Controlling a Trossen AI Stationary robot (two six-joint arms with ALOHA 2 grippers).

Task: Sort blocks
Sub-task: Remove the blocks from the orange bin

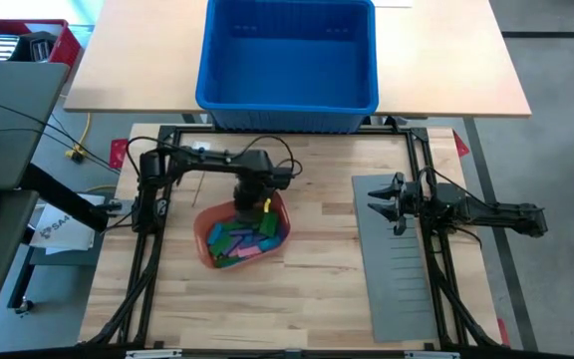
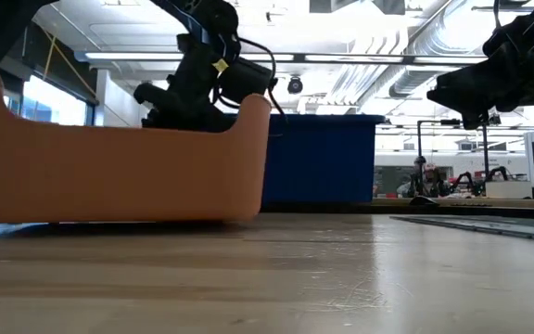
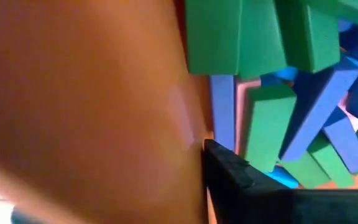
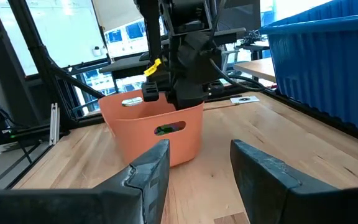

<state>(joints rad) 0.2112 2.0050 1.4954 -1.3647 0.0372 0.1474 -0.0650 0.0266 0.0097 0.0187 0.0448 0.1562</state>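
Currently left gripper (image 1: 250, 206) dipping into orange tray (image 1: 205, 231), one dark finger (image 3: 229, 169) pressing among blocks (image 1: 246, 238); cannot tell whether jaws apart or together. Green, blue, pink blocks lying jumbled inside tray, piled against its wall. Right gripper (image 4: 196, 167) hanging above grey slotted sheet (image 1: 399, 281) at table's right side, fingers standing apart, holding nothing. Big blue bin (image 1: 289, 62) sitting behind tray.
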